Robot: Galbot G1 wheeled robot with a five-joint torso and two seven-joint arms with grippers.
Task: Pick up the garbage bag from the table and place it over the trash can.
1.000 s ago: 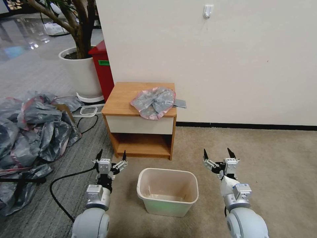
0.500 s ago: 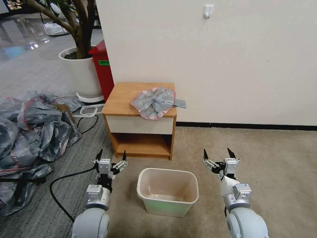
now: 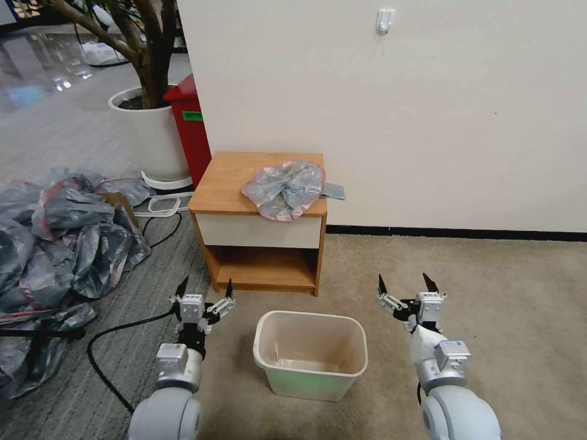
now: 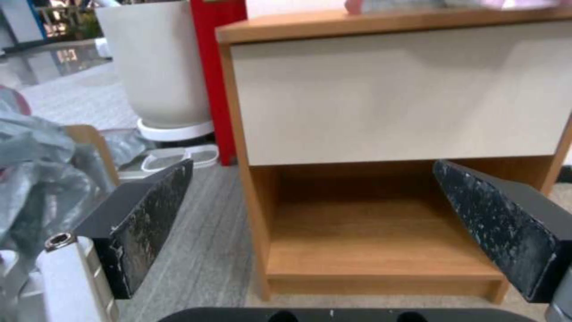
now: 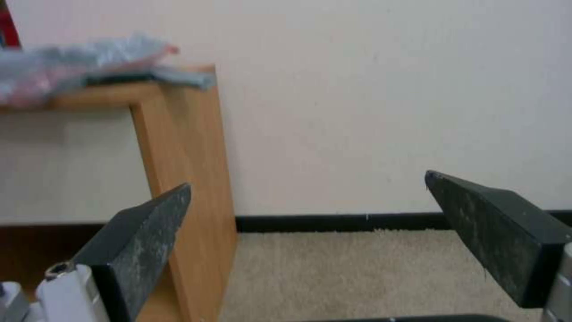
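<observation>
Looking down from the head, you have the garbage bag [image 3: 284, 189] lying crumpled on the right half of the wooden surface [image 3: 229, 177], one corner hanging past its right edge by the wall. The trash can [image 3: 310, 353] stands on the carpet just in front of that nightstand, between your two arms. Your left pincer [image 3: 205, 291] hovers low beside the can with its fingers spread wide and holding nothing; your right pincer [image 3: 403, 287] does the same on the other side.
</observation>
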